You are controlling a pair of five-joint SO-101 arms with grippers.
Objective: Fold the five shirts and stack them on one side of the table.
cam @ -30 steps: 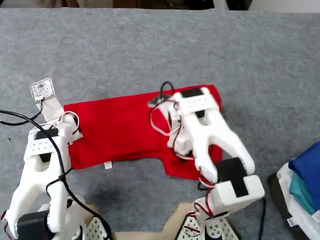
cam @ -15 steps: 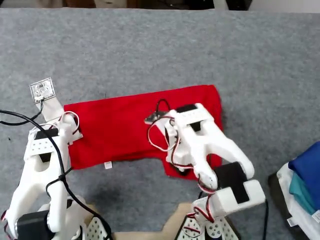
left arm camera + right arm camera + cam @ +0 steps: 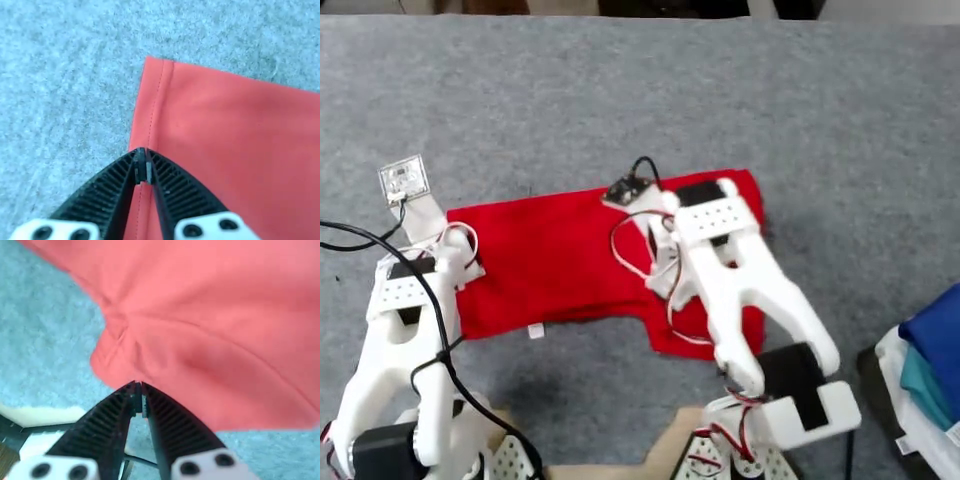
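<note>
The red shirt (image 3: 560,260) lay spread near the middle of the gray counter (image 3: 620,90). The left tool (image 3: 141,170) was shut over its side hem, and the right tool (image 3: 138,395) moved shut over another edge.

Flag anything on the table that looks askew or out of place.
The red shirt lies slanted, and its near edge is stepped, with the right end jutting out farther than the rest. By the right gripper, which is shut over its edge, the cloth is puckered. Nothing looks spilled or damaged.
</note>
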